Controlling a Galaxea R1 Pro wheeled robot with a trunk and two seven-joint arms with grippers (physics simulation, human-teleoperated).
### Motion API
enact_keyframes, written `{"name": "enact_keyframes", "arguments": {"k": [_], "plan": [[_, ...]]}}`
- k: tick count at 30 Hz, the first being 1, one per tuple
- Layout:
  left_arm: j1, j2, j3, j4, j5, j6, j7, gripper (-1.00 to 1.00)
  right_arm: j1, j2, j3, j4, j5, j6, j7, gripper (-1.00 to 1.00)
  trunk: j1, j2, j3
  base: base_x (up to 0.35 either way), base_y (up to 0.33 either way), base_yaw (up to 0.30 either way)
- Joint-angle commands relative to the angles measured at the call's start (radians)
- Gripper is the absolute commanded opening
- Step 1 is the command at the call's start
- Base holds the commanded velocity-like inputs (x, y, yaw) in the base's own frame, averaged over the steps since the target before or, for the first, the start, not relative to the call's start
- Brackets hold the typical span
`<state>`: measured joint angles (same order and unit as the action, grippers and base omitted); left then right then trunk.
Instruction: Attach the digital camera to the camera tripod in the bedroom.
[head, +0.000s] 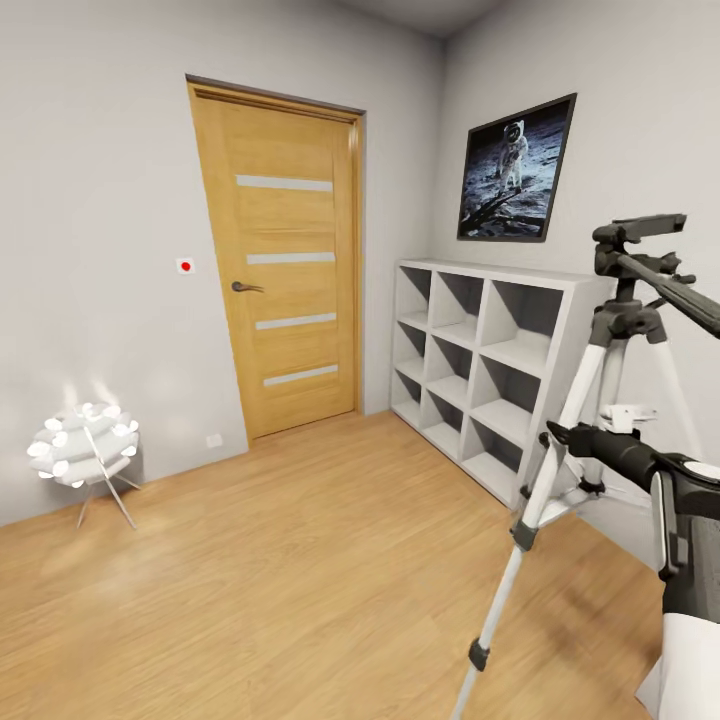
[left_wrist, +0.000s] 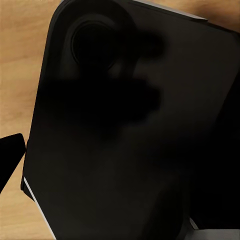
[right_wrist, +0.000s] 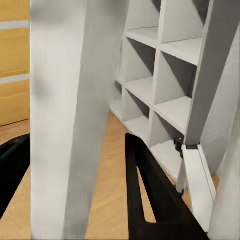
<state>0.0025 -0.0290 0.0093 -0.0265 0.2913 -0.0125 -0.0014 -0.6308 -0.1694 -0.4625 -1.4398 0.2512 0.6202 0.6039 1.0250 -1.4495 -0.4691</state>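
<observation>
**No readable text in the bedroom scene**

No words, brand names, numbers or labels can be read anywhere in these views. The framed picture on the wall shows an astronaut on a grey surface and carries no legible caption. A small white wall plate with a red dot sits beside the wooden door; it is a plain mark, not lettering. The door's pale horizontal strips are blank. The white shelf unit and the tripod bear no visible markings. The dark body filling the left wrist view shows no print that can be made out.
</observation>
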Motion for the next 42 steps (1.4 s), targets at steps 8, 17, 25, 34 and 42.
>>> {"name": "enact_keyframes", "arguments": {"k": [8, 17, 25, 34, 42], "plan": [[0.000, 0.000, 0.001, -0.001, 0.005, -0.001, 0.000, 1.00, -0.004, 0.014, -0.002, 0.027, 0.013, -0.057, 0.071, -1.00, 0.000, 0.000, -0.001, 0.000, 0.000, 0.000], [0.000, 0.000, 0.001, -0.001, 0.005, -0.001, 0.000, 1.00, -0.004, 0.015, -0.003, 0.032, 0.016, -0.061, 0.145, -1.00, 0.000, 0.000, -0.001, 0.000, 0.000, 0.000], [0.000, 0.000, 0.000, -0.001, 0.005, -0.001, 0.000, 1.00, -0.004, 0.015, -0.005, 0.040, 0.017, -0.062, 0.225, -1.00, 0.000, 0.000, -0.001, 0.000, 0.000, 0.000], [0.000, 0.000, 0.001, -0.001, 0.005, -0.001, 0.000, 1.00, -0.004, 0.014, -0.007, 0.124, 0.027, -0.062, 0.229, -1.00, 0.000, 0.000, -0.001, 0.000, 0.000, 0.000], [0.000, 0.000, 0.001, -0.001, 0.005, -0.001, 0.000, 1.00, -0.004, 0.014, -0.007, 0.204, 0.049, -0.120, 0.211, -1.00, 0.000, 0.000, -0.001, 0.000, 0.000, 0.000]]}}
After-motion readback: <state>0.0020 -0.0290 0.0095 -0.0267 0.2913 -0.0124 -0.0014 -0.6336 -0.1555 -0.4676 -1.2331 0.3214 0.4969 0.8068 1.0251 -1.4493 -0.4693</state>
